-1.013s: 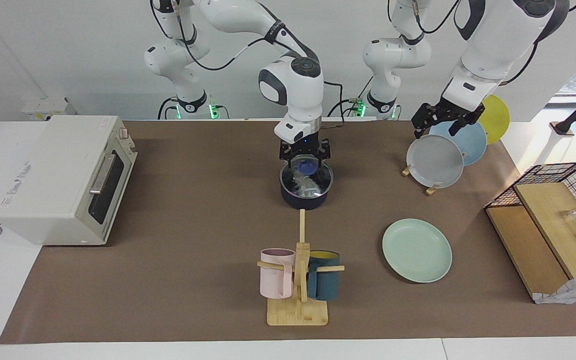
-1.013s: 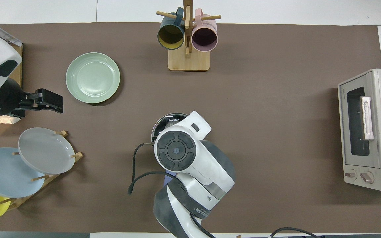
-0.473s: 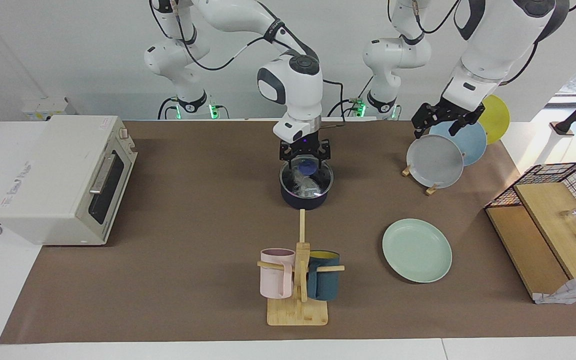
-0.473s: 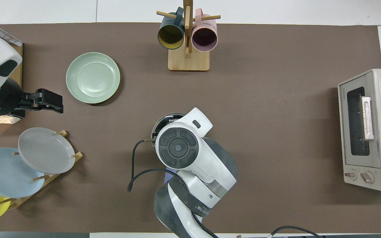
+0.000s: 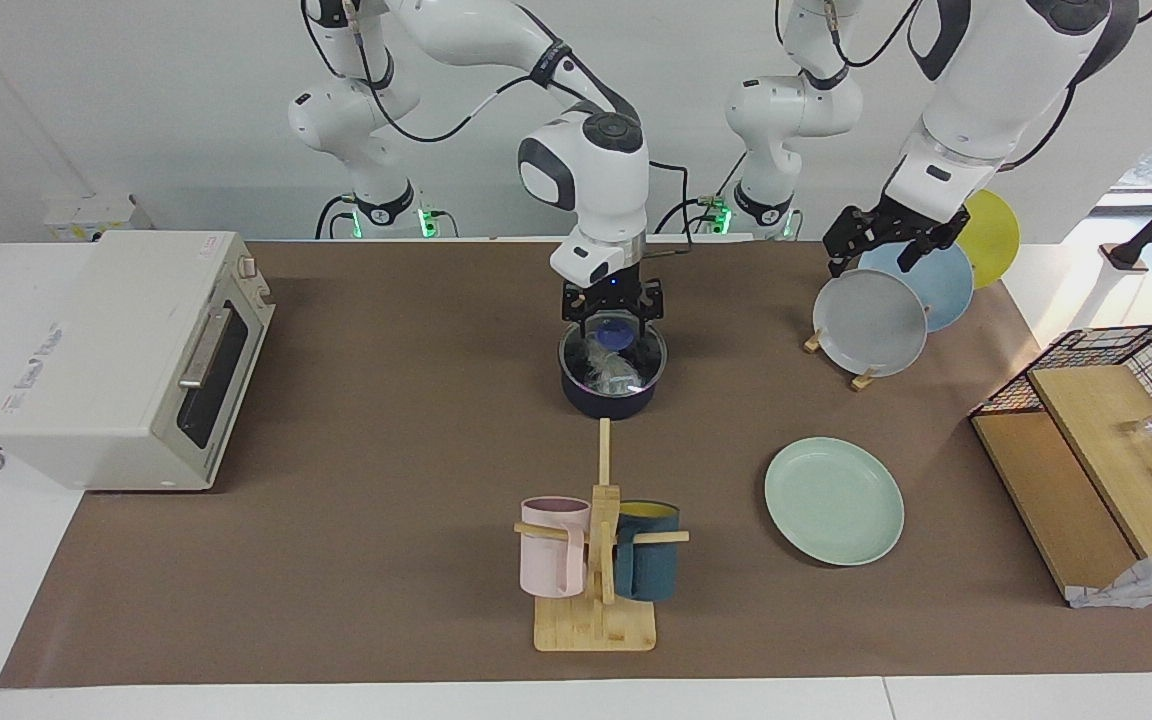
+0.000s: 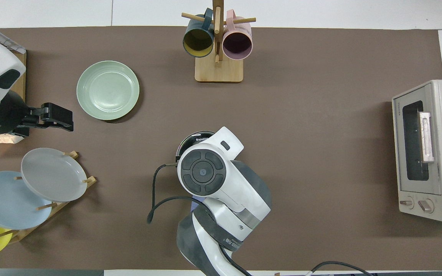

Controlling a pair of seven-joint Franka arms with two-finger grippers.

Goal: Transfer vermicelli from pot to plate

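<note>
The dark navy pot [image 5: 608,402] stands mid-table with a glass lid [image 5: 636,362] on it. The whitish vermicelli [image 5: 608,370] shows through the lid, inside the pot. My right gripper [image 5: 613,322] is down over the pot, its fingers apart on either side of the lid's blue knob [image 5: 616,335]. In the overhead view my right arm covers most of the pot [image 6: 188,140]. The mint-green plate [image 5: 834,500] [image 6: 108,90] lies bare, farther from the robots, toward the left arm's end. My left gripper [image 5: 881,248] [image 6: 58,117] waits open above the plate rack.
A rack with grey [image 5: 868,322], light blue and yellow plates stands at the left arm's end. A mug tree [image 5: 601,540] with pink and dark teal mugs stands farther out than the pot. A toaster oven [image 5: 126,350] is at the right arm's end. A wire basket and wooden boards [image 5: 1096,440] are at the left arm's end.
My right arm's wrist has shifted slightly over the pot while its gripper stays at the lid knob. The left arm and all objects have not moved.
</note>
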